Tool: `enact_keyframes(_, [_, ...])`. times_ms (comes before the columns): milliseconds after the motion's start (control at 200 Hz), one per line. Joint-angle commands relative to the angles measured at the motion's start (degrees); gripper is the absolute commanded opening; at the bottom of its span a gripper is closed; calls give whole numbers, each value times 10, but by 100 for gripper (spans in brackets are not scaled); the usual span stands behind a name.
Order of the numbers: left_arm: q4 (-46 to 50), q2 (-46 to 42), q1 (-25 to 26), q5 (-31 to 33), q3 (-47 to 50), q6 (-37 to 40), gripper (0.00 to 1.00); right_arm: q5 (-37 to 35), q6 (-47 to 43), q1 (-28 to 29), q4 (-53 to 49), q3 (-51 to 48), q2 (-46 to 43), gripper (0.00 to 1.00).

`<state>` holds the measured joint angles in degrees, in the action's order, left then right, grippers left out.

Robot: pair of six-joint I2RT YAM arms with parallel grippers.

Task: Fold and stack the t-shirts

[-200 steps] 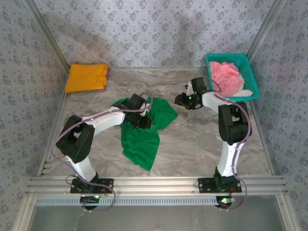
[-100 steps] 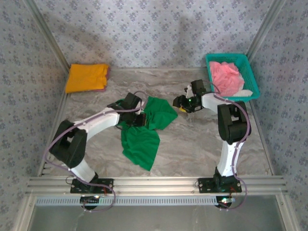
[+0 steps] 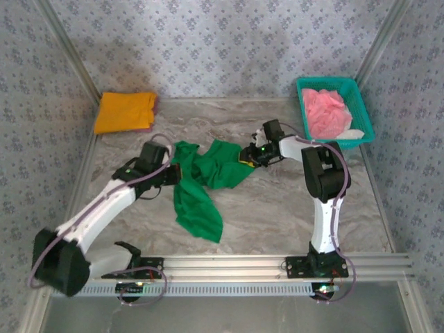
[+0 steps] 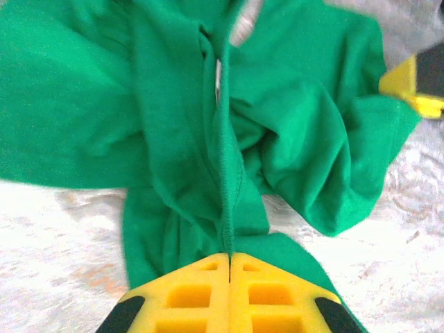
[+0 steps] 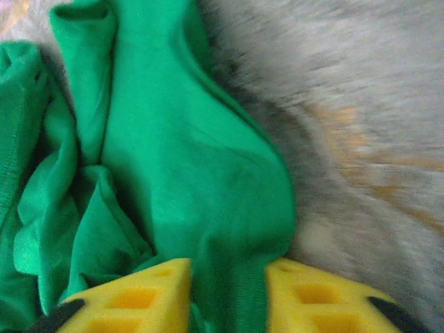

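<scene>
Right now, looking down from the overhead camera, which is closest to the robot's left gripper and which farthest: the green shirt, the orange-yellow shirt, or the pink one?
1. Green t-shirt, mid-table, pinched in the left gripper itself.
2. Orange-yellow t-shirt, far left corner of the table.
3. Pink t-shirt, inside the teal basket at the far right corner.

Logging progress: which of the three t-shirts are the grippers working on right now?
The green t-shirt, crumpled mid-table, gripped by left gripper with the right gripper closing on its edge. The orange-yellow t-shirt lies far left; the pink t-shirt sits in the basket.
</scene>
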<state>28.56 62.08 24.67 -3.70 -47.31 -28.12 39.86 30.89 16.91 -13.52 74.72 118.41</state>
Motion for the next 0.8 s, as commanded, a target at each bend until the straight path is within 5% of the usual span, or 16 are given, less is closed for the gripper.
enact_keyframes(0, [16, -99, -43, 34, 38, -37, 0, 24, 36, -8, 33, 5, -5, 14])
enact_keyframes(55, [26, -129, -61, 34, 47, -38, 0, 14, 36, -12, 31, 7, -15, 0])
enact_keyframes(205, [45, -137, -82, 27, 39, -23, 0, -14, 45, -39, 37, -5, -61, 0])
enact_keyframes(370, [-47, -89, -98, -14, 23, -19, 0, -72, 38, -115, 28, -33, -150, 0])
enact_keyframes(545, [-70, -7, -143, -59, -110, 32, 0, -83, 8, -187, -36, 23, -188, 0])
enact_keyframes(794, [-55, 17, -172, -70, -156, 56, 0, -125, -5, -213, -78, 58, -228, 0])
